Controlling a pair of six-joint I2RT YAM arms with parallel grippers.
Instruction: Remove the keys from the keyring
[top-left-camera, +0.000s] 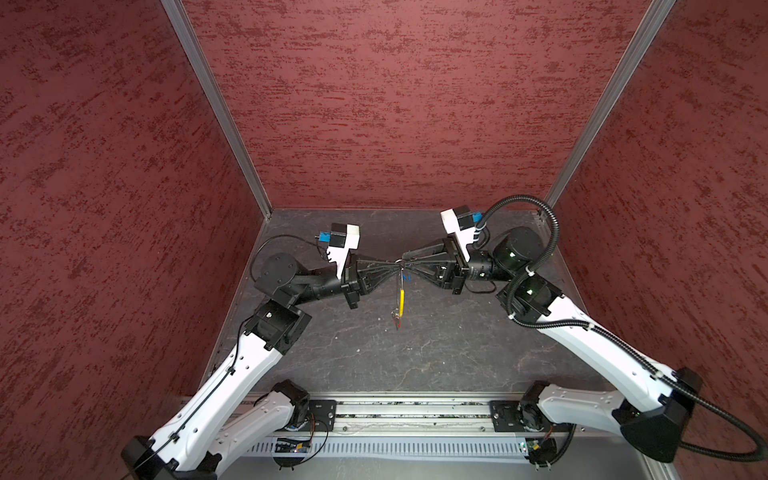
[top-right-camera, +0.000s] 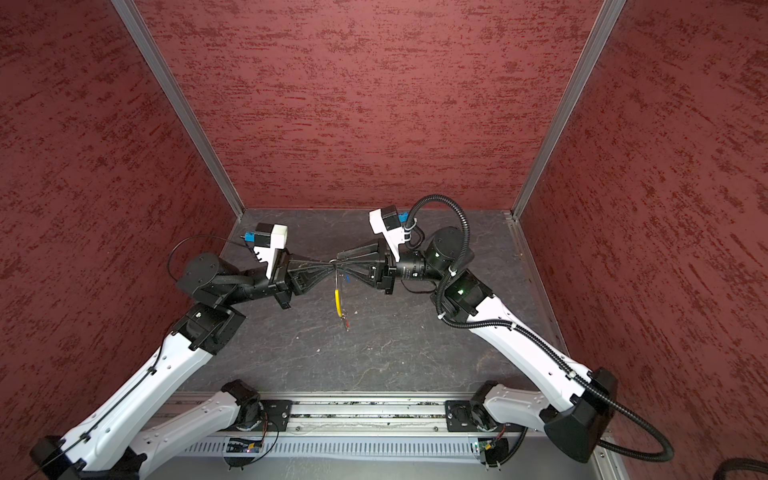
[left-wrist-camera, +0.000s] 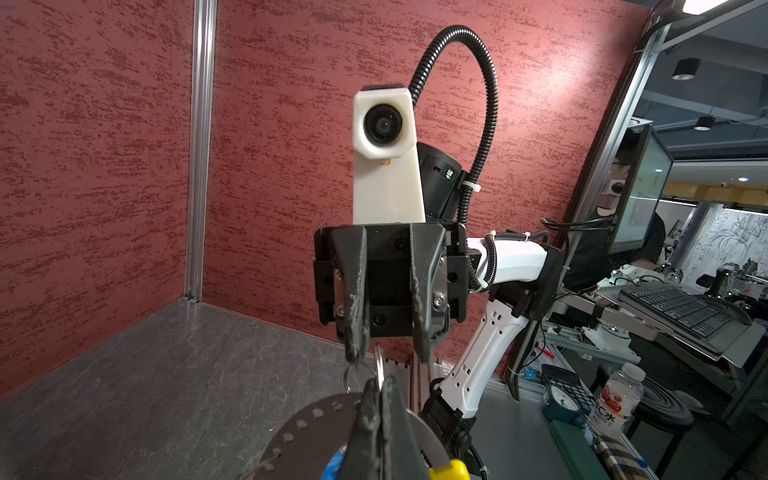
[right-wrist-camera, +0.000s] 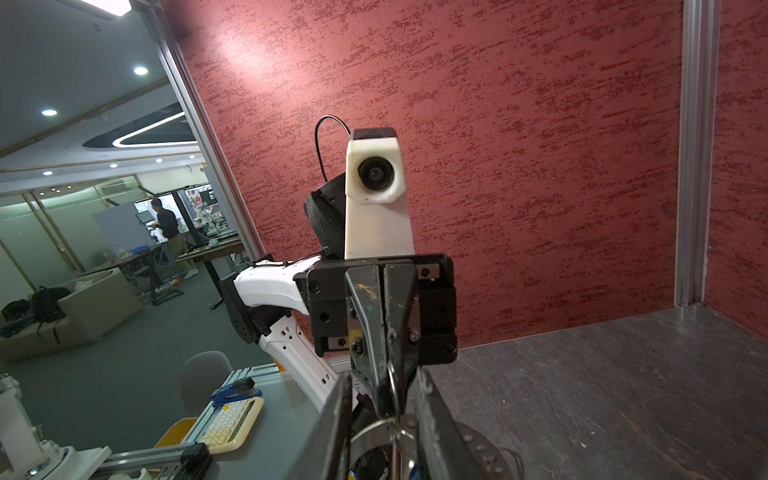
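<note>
Left pincer (right-wrist-camera: 387, 395) clenched on keyring (top-left-camera: 402, 300) top; right pincer (left-wrist-camera: 388, 353) opposite, tip-to-tip, jaws apart astride it. Keyring hangs vertical, keys (top-left-camera: 397, 323) below, midway between arms.

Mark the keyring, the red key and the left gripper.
keyring (top-left-camera: 402, 298): in a top view, on its yellow sleeve.
red key (top-left-camera: 397, 323): in a top view, on its red head.
left gripper (top-left-camera: 396, 263): in a top view, midway between its fingertips.
</note>
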